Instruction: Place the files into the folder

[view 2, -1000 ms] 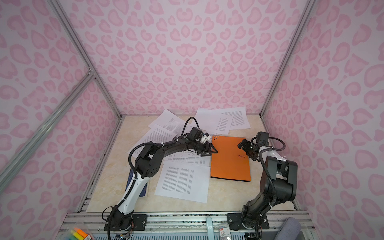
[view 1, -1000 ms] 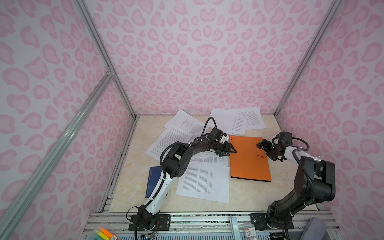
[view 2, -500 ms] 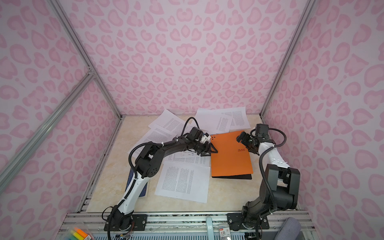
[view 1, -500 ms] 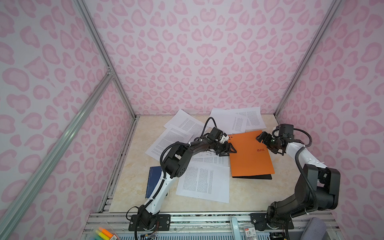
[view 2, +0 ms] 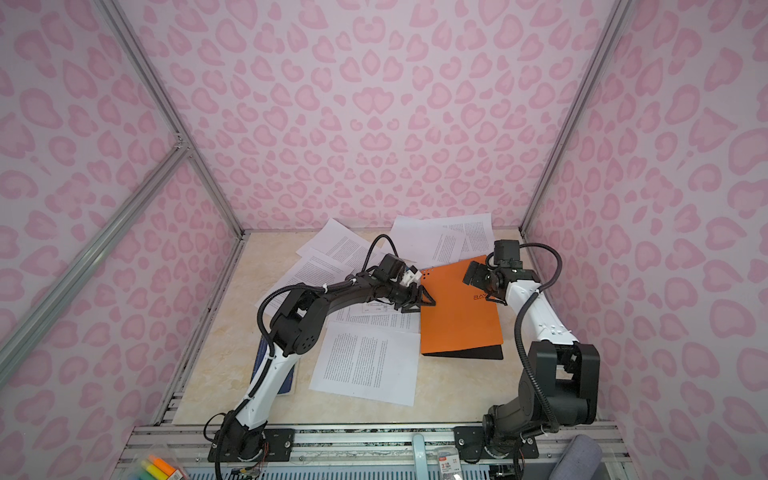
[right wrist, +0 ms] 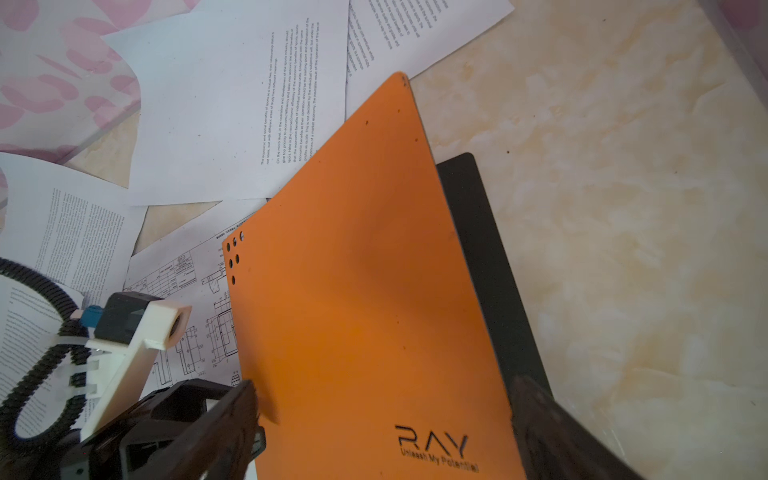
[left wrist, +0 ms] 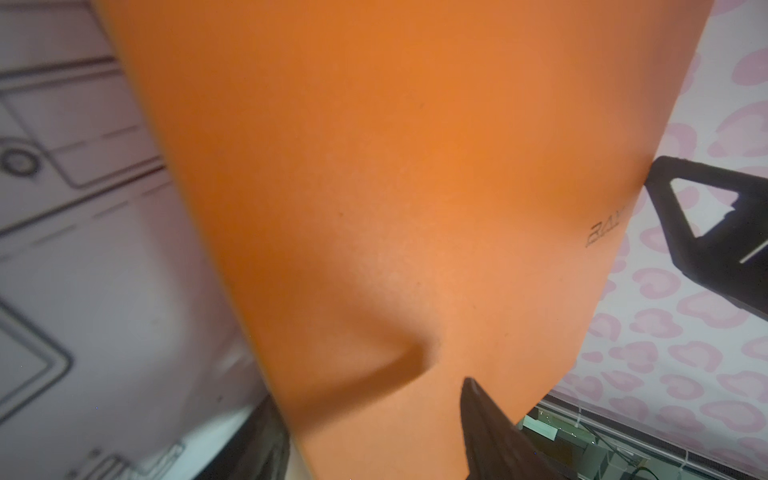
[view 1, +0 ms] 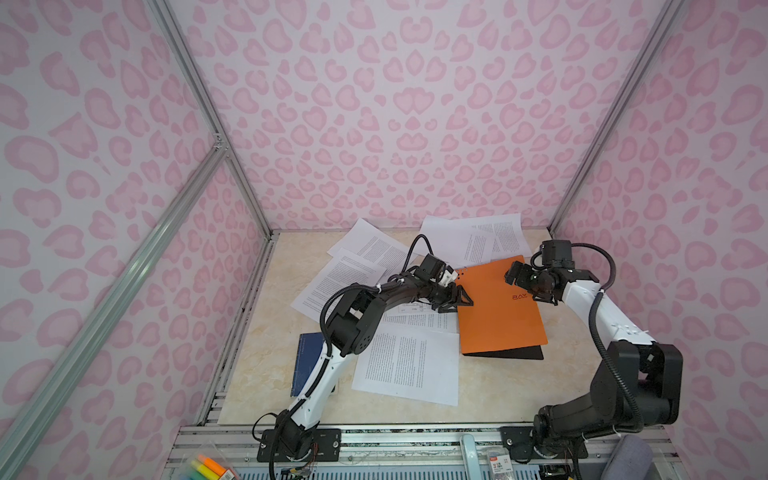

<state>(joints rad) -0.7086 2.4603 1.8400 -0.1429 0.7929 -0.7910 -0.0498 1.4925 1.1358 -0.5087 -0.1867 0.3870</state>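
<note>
**Step in hand:** opening the folder (view 1: pixel 498 320). It lies on the right half of the table (view 1: pixel 498 386). Its orange cover is tilted up along the right edge, exposing the black lower leaf (right wrist: pixel 478 232). No sheet can be seen inside. The files (view 1: pixel 407 365) lie scattered to the left and at the far side, and the sheet of drawings (right wrist: pixel 195 299) is just beside the spine.

**Next move, as judged:** the cover must swing fully over to the left with the spine kept pinned, and only then can a sheet be gathered.

**Right tool (view 1: pixel 514 275):** jaws wide apart and gripping nothing. One finger (left wrist: pixel 702 270) meets the cover's raised right edge and appears to prop it.

**Left tool (view 1: pixel 457 305):** jaws partly apart astride the spine edge. One finger (left wrist: pixel 482 419) is on the orange face, apparently holding it down rather than clamping.
</note>
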